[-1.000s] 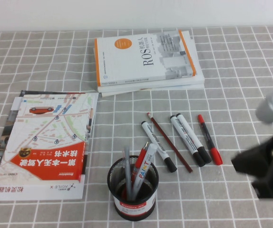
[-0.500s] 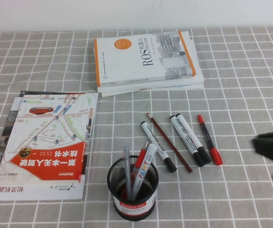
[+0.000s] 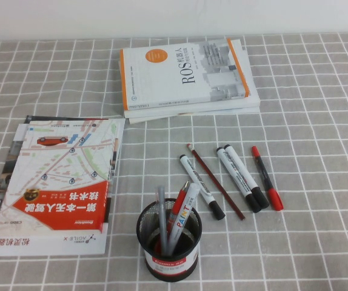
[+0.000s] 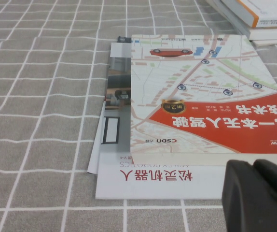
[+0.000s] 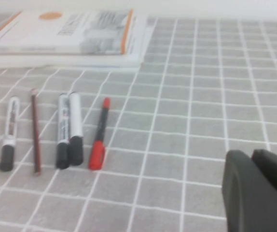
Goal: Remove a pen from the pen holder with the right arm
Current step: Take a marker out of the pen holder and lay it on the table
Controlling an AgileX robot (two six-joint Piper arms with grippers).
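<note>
Black mesh pen holder (image 3: 193, 242) stands upright at the near middle of the table (image 3: 307, 109), which has a grey checked cloth. Three pens sit in it, all leaning: grey pen (image 3: 161, 212), red pen (image 3: 179, 206), white paint marker (image 3: 185, 215). None is out. Lying flat just beyond and to the right of the holder: a white marker with black cap (image 3: 201, 185), a brown pencil (image 3: 215, 180), two white markers (image 3: 242, 177) touching side by side, and a red marker (image 3: 266, 177) a little apart on the right. Stack of white-and-orange books (image 3: 186, 76) at the far middle. Red map book (image 3: 65, 176) on top of magazines at left. Neither arm shows in the high view. Right claw (image 5: 252, 157) is seen only in its wrist view, fingers together, holding nothing, low over bare cloth on the right of the lying pens, well apart from the holder. Left claw (image 4: 253, 166) fingers together, empty, by the near edge of the map book.
</note>
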